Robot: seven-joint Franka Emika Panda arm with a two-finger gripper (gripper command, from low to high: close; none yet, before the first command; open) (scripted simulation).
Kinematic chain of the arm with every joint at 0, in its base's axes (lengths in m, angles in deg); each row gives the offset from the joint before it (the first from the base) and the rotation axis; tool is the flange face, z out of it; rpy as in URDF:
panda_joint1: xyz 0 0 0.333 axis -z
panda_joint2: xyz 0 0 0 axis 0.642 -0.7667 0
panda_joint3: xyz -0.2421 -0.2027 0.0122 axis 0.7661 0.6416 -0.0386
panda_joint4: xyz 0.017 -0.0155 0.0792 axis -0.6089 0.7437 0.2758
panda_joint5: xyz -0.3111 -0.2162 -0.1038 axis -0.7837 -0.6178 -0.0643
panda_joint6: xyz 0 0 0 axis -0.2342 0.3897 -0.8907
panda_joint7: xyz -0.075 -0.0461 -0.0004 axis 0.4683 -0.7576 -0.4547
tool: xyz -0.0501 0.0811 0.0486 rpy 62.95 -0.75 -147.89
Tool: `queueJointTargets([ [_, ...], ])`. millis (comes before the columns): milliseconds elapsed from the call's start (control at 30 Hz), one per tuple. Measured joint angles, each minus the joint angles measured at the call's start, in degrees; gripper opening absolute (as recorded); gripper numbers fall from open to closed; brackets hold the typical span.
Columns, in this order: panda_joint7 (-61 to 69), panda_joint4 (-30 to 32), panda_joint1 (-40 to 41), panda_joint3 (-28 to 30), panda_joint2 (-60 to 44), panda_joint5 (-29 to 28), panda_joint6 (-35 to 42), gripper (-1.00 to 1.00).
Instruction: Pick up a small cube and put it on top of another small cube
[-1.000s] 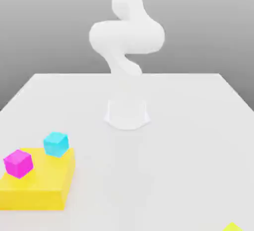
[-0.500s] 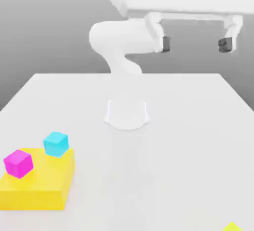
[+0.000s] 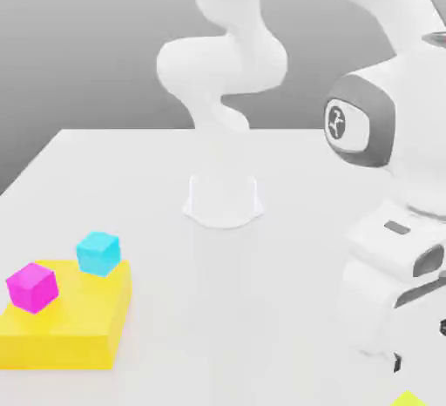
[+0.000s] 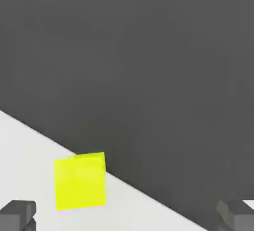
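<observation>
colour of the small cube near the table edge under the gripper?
Yellow-green (lime) small cube, clearest in the hand view.

A small lime cube [image 4: 80, 181] lies on the white bench [image 4: 30, 145], close to the bench's edge, which runs as a straight slanted line across the frame. One corner of the cube sits just at that edge, and its top face shows as a nearly square, evenly lit patch. Beyond the bench edge there is only a flat dark grey background [image 4: 149, 51]. Two dark grey fingertips of the end effector [image 4: 127, 217] poke into the frame, one [image 4: 19, 214] near the cube and the other [image 4: 234, 214] well apart from it. The fingers stand wide apart, and neither touches the cube.
</observation>
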Motion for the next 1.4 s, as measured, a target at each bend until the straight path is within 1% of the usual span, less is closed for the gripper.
queueJointTargets([
  [67,0.11,-0.72,-0.95,-0.07,-4.19,-0.79,-1.18,0.00],
  [167,-0.52,-2.11,-2.07,0.90,-10.42,-2.03,-5.19,0.00],
  [200,-0.77,-2.56,-2.39,1.28,-12.32,-2.40,-6.59,-1.00],
  [433,-0.75,-2.65,-2.48,1.35,-12.72,-2.39,-6.84,-1.00],
  [567,0.39,-0.85,-1.35,0.51,-5.84,-0.80,-1.79,-1.00],
  [767,1.36,5.90,6.62,7.37,3.85,0.58,0.81,-1.00],
  [967,2.48,14.05,14.97,15.24,13.99,2.40,2.55,-1.00],
  [1000,2.72,15.57,16.91,16.74,15.87,2.75,2.90,-1.00],
  [1067,3.30,18.75,23.79,20.08,19.99,3.52,3.76,-1.00],
  [1133,5.22,21.35,33.09,23.37,22.08,5.42,3.38,-1.00],
  [1167,6.21,22.18,38.97,23.60,21.42,6.52,1.98,-1.00],
  [1200,6.91,22.78,41.50,22.40,20.14,7.35,0.15,-1.00],
  [1233,7.34,23.25,38.83,20.85,18.63,7.88,-1.78,1.00],
  [1400,7.35,23.25,38.84,20.84,18.63,7.89,-1.78,1.00],
])
